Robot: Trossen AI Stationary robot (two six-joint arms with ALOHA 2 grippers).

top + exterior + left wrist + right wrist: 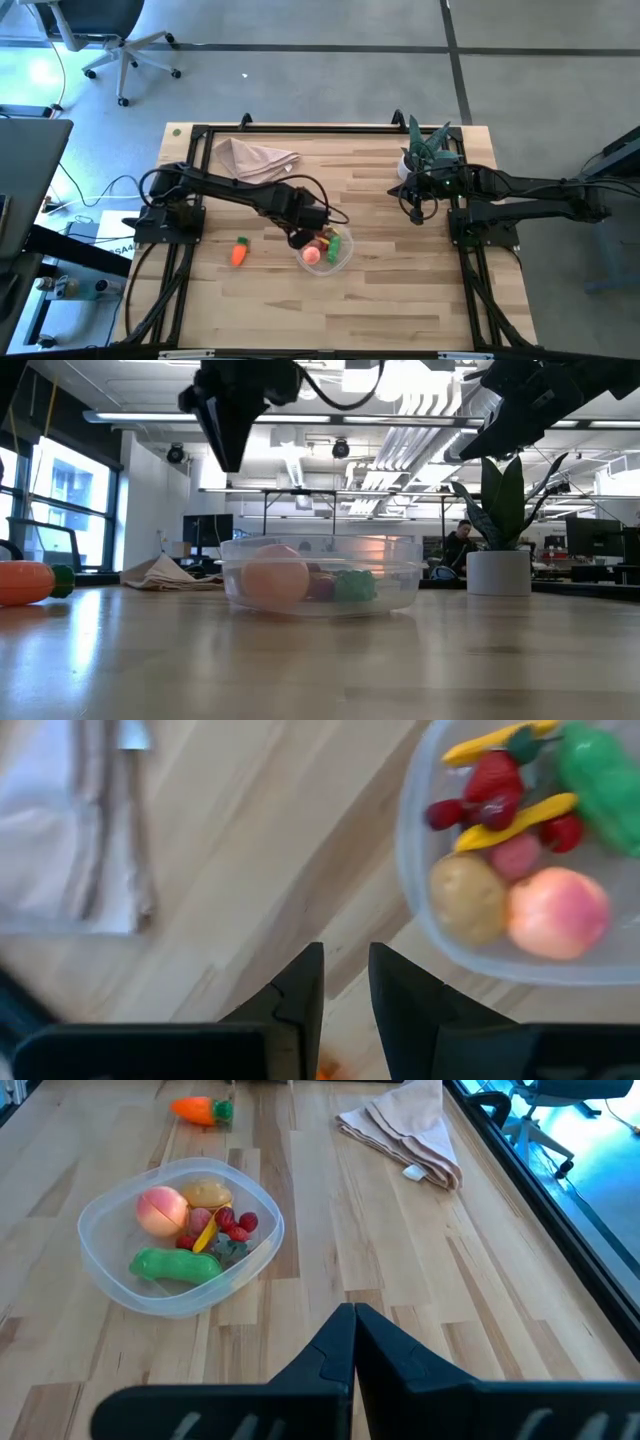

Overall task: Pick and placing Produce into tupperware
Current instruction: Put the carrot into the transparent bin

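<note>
The clear round tupperware (327,252) stands on the table near its middle. In it lie a pink-orange round fruit (558,912), a tan potato (467,898), a green pepper (176,1265), yellow pieces (512,812) and small red fruits (492,782). An orange carrot (239,252) lies on its side on the wood to the container's left. My left gripper (346,985) hangs above the table just left of the tupperware, pointing down, its fingers a narrow gap apart with wood and a bit of the carrot showing between them. My right gripper (353,1335) waits shut at the table's right, near the plant.
A beige cloth napkin (256,158) lies crumpled at the far left of the table. A green plant in a white pot (424,152) stands at the far right, close to my right arm. Bare wood lies along the table's near edge (330,315).
</note>
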